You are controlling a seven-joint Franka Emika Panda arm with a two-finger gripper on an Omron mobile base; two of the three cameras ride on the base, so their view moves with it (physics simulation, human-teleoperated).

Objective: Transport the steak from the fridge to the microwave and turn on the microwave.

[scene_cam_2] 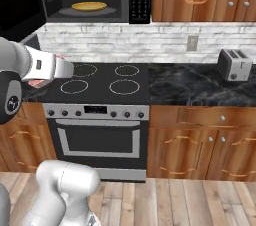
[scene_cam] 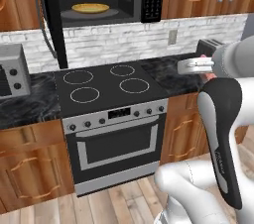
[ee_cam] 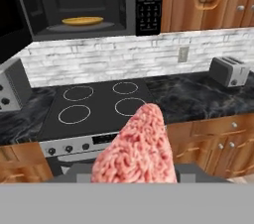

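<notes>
Microwave (ee_cam: 84, 2): a large black box mounted above the stove, its door swung open to the left, keypad on the right side.
Stove (scene_cam: 106, 86): a black cooktop with four ring burners sits directly under the microwave, oven door below.
Yellow plate (ee_cam: 82, 21): lies flat on the microwave floor, bare, ready to receive food.
Toaster (scene_cam_2: 234, 64): stands on the dark counter, well to the right of the stove.
Steak (ee_cam: 139, 148): a pinkish-red slab rising between the fingers in the hand view, well apart from the microwave.
Gripper (scene_cam: 206, 67): held in front of the stove at about counter height, partly closed and pinching the steak.
Step in hand: carrying the steak toward the open microwave.
Next move: likely lift and reach forward, clear the door edge, and lower the steak onto the plate.
</notes>
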